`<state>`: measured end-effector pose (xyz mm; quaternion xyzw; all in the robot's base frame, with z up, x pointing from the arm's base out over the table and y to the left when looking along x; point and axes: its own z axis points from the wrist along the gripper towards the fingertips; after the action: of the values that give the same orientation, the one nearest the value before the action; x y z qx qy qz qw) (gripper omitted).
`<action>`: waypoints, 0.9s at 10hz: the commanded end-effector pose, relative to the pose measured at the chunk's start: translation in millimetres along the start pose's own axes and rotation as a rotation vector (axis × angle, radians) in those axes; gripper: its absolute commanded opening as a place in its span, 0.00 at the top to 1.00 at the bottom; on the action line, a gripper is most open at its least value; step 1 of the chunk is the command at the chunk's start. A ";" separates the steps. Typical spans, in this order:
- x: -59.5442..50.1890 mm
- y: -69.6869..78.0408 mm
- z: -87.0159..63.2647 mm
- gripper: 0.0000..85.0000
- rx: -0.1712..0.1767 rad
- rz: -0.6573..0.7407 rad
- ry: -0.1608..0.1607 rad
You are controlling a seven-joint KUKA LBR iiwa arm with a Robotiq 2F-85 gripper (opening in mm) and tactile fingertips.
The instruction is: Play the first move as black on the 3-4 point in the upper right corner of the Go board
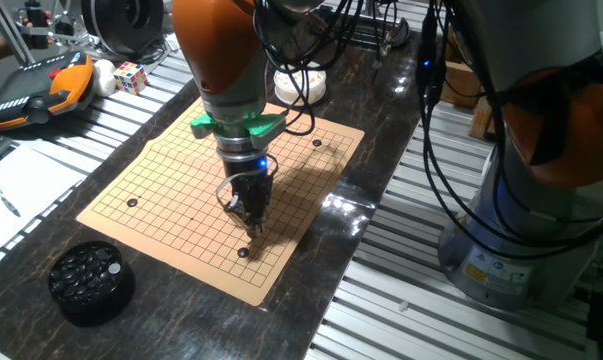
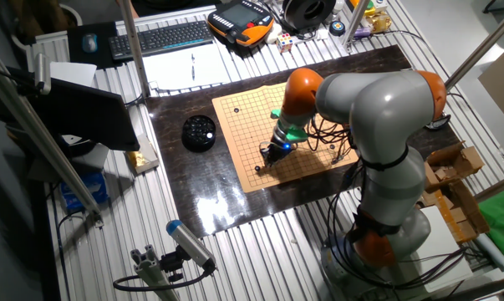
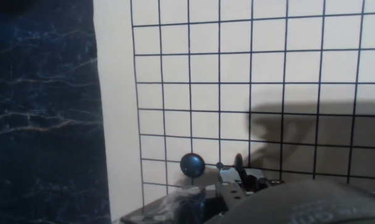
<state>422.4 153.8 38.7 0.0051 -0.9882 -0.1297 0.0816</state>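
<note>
The Go board lies on the dark marble table. A black stone rests on a grid crossing near the board's corner, three lines in from the edge; it also shows as black stone and black stone. My gripper hangs just above and beside it, holding nothing. In the hand view the gripper sits right of the stone with its fingertips a little apart, not touching it. Two other black stones lie near other corners.
A black bowl of stones stands off the board's near left corner. A white bowl sits beyond the far edge. A teach pendant, a Rubik's cube and paper lie to the left.
</note>
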 end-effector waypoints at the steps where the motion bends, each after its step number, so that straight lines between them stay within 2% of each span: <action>1: 0.0 -0.1 0.1 0.81 0.003 0.001 -0.002; 9: -0.1 -4.3 1.1 0.80 0.024 0.001 -0.022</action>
<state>422.3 149.8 36.5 0.0043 -0.9906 -0.1178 0.0700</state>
